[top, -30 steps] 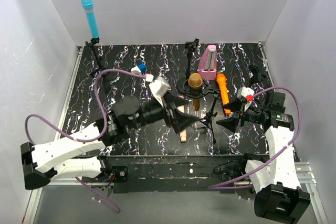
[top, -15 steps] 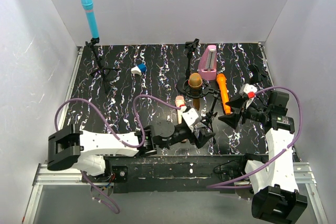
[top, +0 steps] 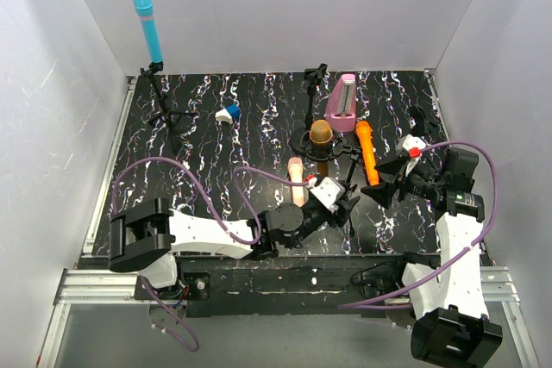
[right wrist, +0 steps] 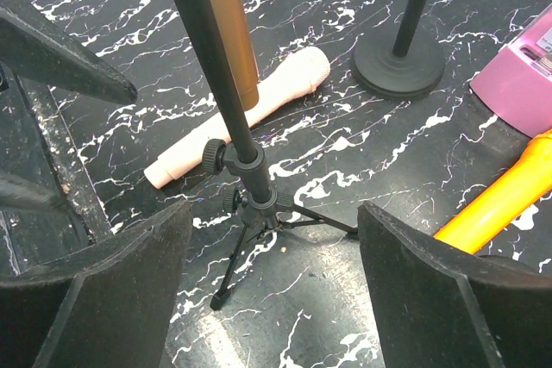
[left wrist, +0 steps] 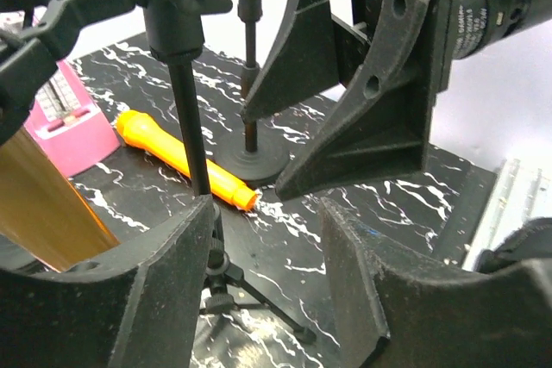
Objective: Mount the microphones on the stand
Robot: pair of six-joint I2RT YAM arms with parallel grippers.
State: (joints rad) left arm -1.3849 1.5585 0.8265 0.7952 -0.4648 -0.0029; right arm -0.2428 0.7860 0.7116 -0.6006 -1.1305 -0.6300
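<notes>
The sky blue microphone (top: 145, 19) stands in a tripod stand (top: 164, 118) at the back left. The gold microphone (top: 321, 140) sits on the centre tripod stand (top: 343, 189). The pink-cream microphone (top: 297, 180) and the orange microphone (top: 366, 151) lie on the table. My left gripper (top: 341, 204) is open and empty, partway up that stand, with the pole (left wrist: 191, 127) by its left finger. My right gripper (top: 384, 187) is open and empty and faces the same stand (right wrist: 250, 178) from the right. The pink-cream microphone (right wrist: 250, 114) lies left of the stand.
A mauve block (top: 342, 102) lies at the back right, and a small blue-and-white piece (top: 228, 113) at the back left. A round-base stand (top: 312, 92) stands behind the gold microphone, with its base in the right wrist view (right wrist: 398, 66). White walls enclose the table.
My left arm has folded back and swung along the front edge. Its gripper now sits partway up the centre stand. The right gripper has barely moved.
</notes>
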